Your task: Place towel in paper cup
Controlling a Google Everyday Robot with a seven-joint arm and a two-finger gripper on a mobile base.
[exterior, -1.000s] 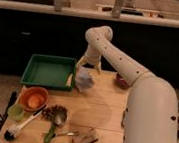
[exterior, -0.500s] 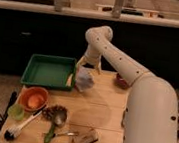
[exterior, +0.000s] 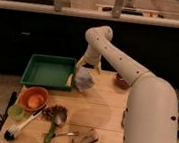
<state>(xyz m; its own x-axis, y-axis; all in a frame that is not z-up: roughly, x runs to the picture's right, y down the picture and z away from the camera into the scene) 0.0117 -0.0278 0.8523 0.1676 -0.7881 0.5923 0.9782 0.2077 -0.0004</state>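
My gripper (exterior: 87, 68) hangs at the end of the white arm (exterior: 119, 63), well above the back of the wooden table (exterior: 102, 113). Directly under it stands a pale grey-white, crumpled-looking object (exterior: 83, 80) beside the green tray. I cannot tell whether it is the towel, the paper cup, or the towel in the cup. The gripper is right over it and is open, not touching its top.
A green tray (exterior: 30, 69) sits at the back left. An orange bowl (exterior: 33, 99), a small green cup (exterior: 16, 111), a brush (exterior: 16, 128), a spoon (exterior: 55, 124) and a brown block (exterior: 85, 138) lie at the front left. A reddish object (exterior: 122, 82) lies at the back right.
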